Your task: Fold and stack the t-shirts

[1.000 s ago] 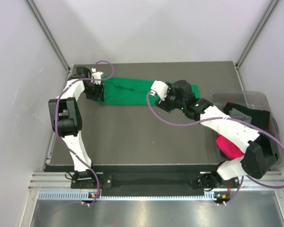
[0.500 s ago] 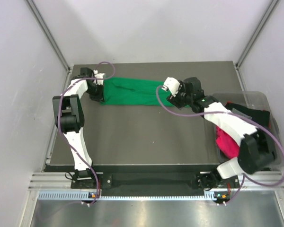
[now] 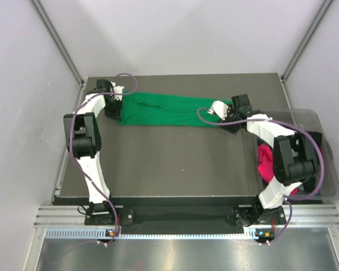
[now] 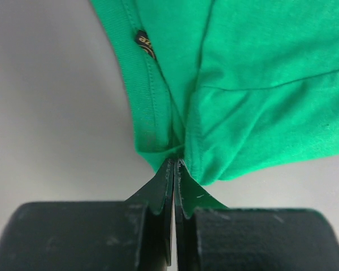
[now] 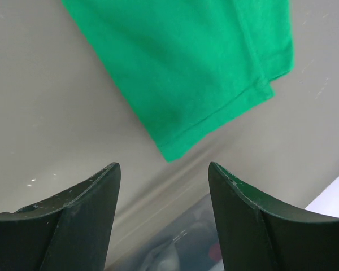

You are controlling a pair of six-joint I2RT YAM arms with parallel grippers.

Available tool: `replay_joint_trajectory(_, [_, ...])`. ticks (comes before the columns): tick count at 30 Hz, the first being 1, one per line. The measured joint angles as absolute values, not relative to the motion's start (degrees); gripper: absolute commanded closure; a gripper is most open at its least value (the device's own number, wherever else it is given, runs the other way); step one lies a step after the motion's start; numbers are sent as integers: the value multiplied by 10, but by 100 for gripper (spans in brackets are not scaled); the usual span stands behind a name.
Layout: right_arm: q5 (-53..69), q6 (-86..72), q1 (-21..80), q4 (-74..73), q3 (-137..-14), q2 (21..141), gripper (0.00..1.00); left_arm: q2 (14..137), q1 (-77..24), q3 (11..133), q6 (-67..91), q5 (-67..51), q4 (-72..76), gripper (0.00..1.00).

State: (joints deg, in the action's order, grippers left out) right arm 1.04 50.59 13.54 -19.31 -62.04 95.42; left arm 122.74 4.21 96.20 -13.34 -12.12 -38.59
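A bright green t-shirt (image 3: 164,110) lies folded into a long band across the far part of the table. My left gripper (image 3: 118,113) is at its left end. In the left wrist view that gripper (image 4: 175,162) is shut on the green t-shirt (image 4: 243,84) at a bunched edge beside the collar. My right gripper (image 3: 228,123) is at the band's right end. In the right wrist view it (image 5: 164,169) stands open, and the green t-shirt's (image 5: 186,68) corner lies just ahead of the jaws, untouched. A magenta-pink t-shirt (image 3: 265,165) and a black one (image 3: 303,137) sit in the bin.
A clear plastic bin (image 3: 296,115) stands at the table's right edge, close behind my right gripper; its rim (image 5: 175,243) shows between the open fingers. Grey walls enclose the table (image 3: 169,164) on three sides.
My left gripper has closed on the shirt's left edge. My right arm has swung right along the green band to its right end, jaws still open.
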Motion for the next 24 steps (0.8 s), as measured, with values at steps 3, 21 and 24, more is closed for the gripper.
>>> replay_joint_trajectory(3, [9, 516, 126, -193, -626, 973, 36, 1227, 42, 962, -134, -113, -382, 94])
replay_joint_trajectory(21, [12, 537, 96, -228, -724, 1103, 100, 1127, 42, 855, -130, -107, -355, 54])
replay_joint_trajectory(24, [22, 539, 96, -240, -719, 1095, 100, 1083, 42, 824, -130, -103, -353, 54])
